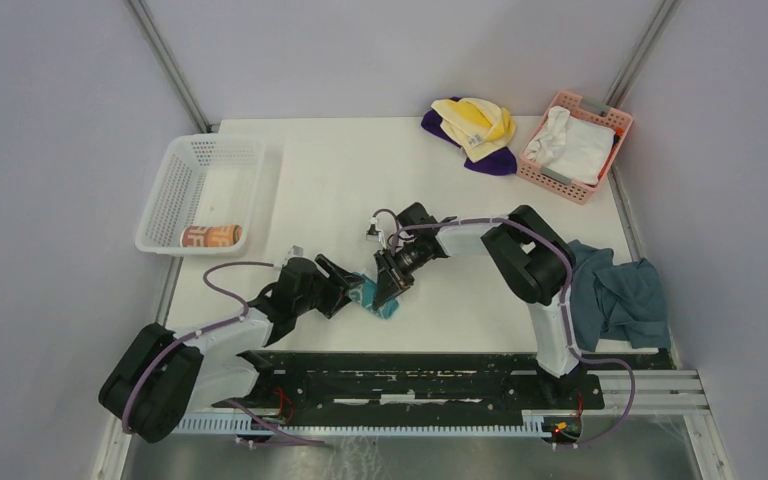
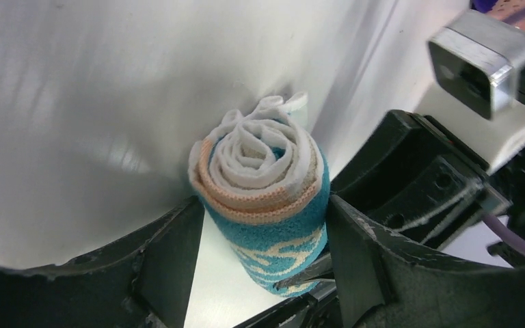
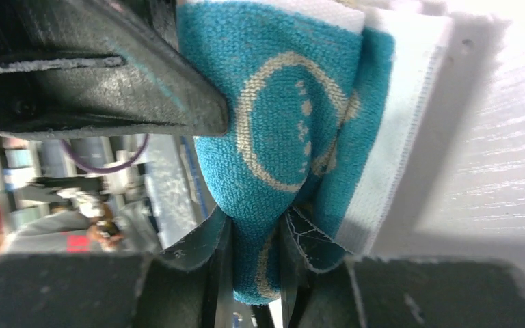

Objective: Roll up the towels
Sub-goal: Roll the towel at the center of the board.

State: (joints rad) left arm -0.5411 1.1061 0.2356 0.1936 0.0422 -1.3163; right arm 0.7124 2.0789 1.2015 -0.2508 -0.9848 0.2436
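- The teal towel (image 2: 266, 171) is rolled into a tight cylinder. It sits on the white table (image 1: 340, 170) about midway across and towards the near edge, between the two grippers.
- In the left wrist view the spiral end of the roll faces the camera, with its white and peach edging showing.
- The left gripper (image 2: 263, 219) has its jaws spread wide, one on each side of the roll and close against it. The roll keeps its round shape.
- The right gripper (image 3: 254, 263) comes in from the far right, its jaws pinched tight on a fold of the teal towel. The white hem hangs loose just beside them.
- A white basket (image 1: 165, 200) stands at the left edge of the table with a rolled orange towel (image 1: 210, 236) at its near end.
- A yellow towel (image 1: 475, 118) lies heaped on a purple towel (image 1: 495, 162) at the far edge. Just right of them a pink basket (image 1: 600, 108) holds a white cloth (image 1: 575, 150).
- A blue-grey cloth (image 1: 620, 295) is bunched at the right edge, behind the right arm.
- Bare tabletop runs from the grippers to the far edge, between the white basket and the heap.
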